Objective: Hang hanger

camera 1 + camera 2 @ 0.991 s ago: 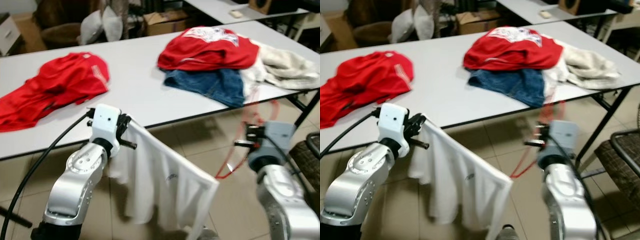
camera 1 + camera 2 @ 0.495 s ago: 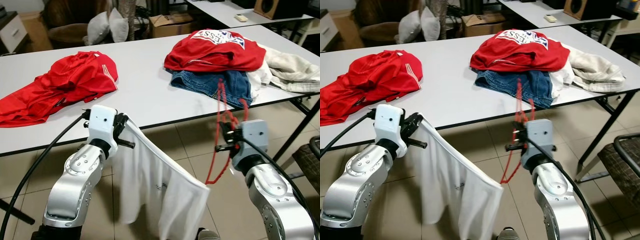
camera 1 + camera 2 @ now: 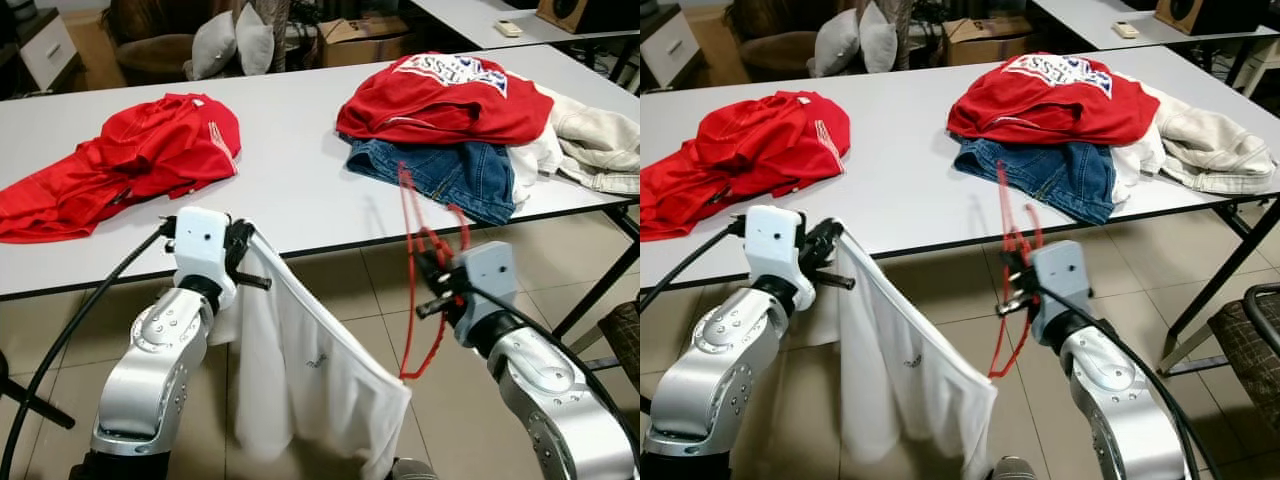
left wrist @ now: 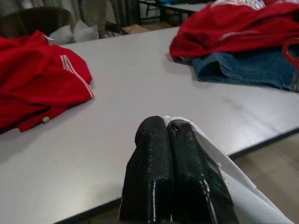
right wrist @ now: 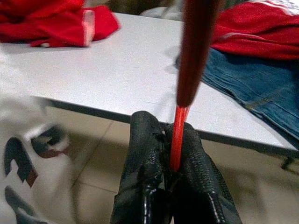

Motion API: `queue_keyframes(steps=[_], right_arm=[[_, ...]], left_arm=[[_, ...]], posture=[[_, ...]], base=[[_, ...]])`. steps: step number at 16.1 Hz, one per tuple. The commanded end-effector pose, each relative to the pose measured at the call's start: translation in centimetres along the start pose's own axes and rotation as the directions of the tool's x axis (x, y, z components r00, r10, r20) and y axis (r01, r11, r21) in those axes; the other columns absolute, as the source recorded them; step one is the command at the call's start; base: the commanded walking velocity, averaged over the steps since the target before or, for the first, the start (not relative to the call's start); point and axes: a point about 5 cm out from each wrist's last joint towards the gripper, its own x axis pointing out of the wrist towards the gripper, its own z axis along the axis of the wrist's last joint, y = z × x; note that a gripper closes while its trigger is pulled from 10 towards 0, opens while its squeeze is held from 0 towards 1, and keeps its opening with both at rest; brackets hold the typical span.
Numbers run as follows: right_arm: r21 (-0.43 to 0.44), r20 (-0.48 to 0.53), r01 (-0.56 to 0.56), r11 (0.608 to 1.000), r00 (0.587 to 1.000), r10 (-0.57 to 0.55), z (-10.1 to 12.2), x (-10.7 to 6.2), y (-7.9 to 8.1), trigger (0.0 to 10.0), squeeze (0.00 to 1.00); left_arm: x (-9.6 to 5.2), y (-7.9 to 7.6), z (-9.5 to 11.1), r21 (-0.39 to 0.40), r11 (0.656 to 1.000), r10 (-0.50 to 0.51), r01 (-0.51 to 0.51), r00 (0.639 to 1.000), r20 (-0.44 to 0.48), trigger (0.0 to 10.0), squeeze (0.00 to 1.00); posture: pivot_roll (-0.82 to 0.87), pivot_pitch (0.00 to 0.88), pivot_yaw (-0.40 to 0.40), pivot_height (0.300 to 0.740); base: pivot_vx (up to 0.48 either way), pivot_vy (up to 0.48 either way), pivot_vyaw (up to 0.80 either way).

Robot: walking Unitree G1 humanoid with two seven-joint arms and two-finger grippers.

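Nearest, the right pincer (image 3: 432, 290) is clamped on the red hanger (image 3: 420, 255), a thin, light, stiff wire best held by 1 straight bar. The left pincer (image 3: 243, 255) pinches the soft, limp white shirt (image 3: 310, 370) at an edge. Beyond stands the desk (image 3: 290, 190). The right wrist view reveals the wire seated between closed fingers (image 5: 145, 140); the head views show its whole loop.
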Motion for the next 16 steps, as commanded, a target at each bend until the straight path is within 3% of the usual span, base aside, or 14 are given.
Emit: queue_keyframes(steps=[1, 5, 7, 8, 11, 12, 13, 14, 15, 16], right_arm=[[-0.029, 0.072, -0.018, 0.999, 0.997, 0.02, 1.4, 0.1, 0.1, 10.0, 0.0], [-0.081, 0.179, 0.055, 0.995, 0.983, -0.039, 2.5, 0.8, -0.7, 10.0, 0.0], [-0.02, 0.291, 0.102, 0.995, 0.952, -0.092, 3.8, 1.3, -1.0, 10.0, 0.0], [-0.011, 0.318, 0.118, 0.993, 0.942, -0.108, 4.1, 1.5, -1.1, 10.0, 0.0], [0.146, 0.55, 0.173, 0.974, 0.804, -0.225, 6.5, 1.4, -2.1, 10.0, 0.0], [0.204, 0.566, 0.159, 0.966, 0.786, -0.249, 6.7, 1.6, -2.3, 10.0, 0.0], [0.336, 0.543, 0.111, 0.935, 0.789, -0.289, 6.4, 2.6, -2.5, 10.0, 0.0], [0.296, 0.545, 0.104, 0.949, 0.798, -0.258, 6.4, 3.3, -2.3, 10.0, 0.0], [0.054, 0.579, 0.085, 0.995, 0.809, -0.1, 7.0, 4.4, -1.1, 10.0, 0.0], [-0.064, 0.597, 0.059, 0.996, 0.802, -0.009, 7.4, 5.0, -0.3, 10.0, 0.0]], left_arm=[[0.0, 1.2, 1.2, 0.0, 0.998, 0.055, -0.055, 0.996, 0.064, 10.0, 0.0], [-0.1, 0.3, 1.8, -0.056, 0.998, -0.026, 0.032, 0.994, 0.107, 10.0, 0.0], [-0.6, -1.5, 2.2, -0.111, 0.972, -0.192, 0.207, 0.972, 0.133, 10.0, 0.0], [-0.7, -1.9, 2.3, -0.121, 0.963, -0.223, 0.24, 0.965, 0.139, 10.0, 0.0], [-1.2, -3.2, 2.6, -0.17, 0.911, -0.357, 0.376, 0.925, 0.132, 10.0, 0.0], [-1.4, -3.6, 2.8, -0.18, 0.891, -0.396, 0.416, 0.908, 0.137, 10.0, 0.0], [-1.8, -4.6, 3.4, -0.226, 0.841, -0.464, 0.492, 0.87, 0.167, 10.0, 0.0], [-1.8, -5.0, 3.6, -0.258, 0.814, -0.488, 0.521, 0.854, 0.183, 10.0, 0.0], [-1.7, -5.4, 4.1, -0.331, 0.772, -0.496, 0.542, 0.84, 0.22, 10.0, 0.0], [-1.2, -5.1, 4.7, -0.383, 0.764, -0.455, 0.519, 0.855, 0.249, 10.0, 0.0]], posture=[[-0.18, 0.0, 0.083, 0.74], [-0.18, 0.0, 0.085, 0.74], [-0.18, 0.0, 0.091, 0.74], [-0.18, 0.0, 0.091, 0.74], [-0.18, 0.0, 0.096, 0.74], [-0.18, 0.0, 0.095, 0.74], [-0.18, 0.0, 0.098, 0.74], [-0.18, 0.0, 0.101, 0.74], [-0.18, 0.0, 0.106, 0.74], [-0.18, 0.0, 0.114, 0.74]], base=[[0.0, 0.0, 0.8], [0.0, 0.0, 0.54], [0.0, 0.0, 0.0], [0.0, 0.0, 0.0], [0.0, 0.0, 0.0], [0.0, 0.0, 0.0], [0.0, 0.0, 0.0], [0.0, 0.0, 0.0], [0.0, 0.0, 0.0], [0.0, 0.0, 0.0]])
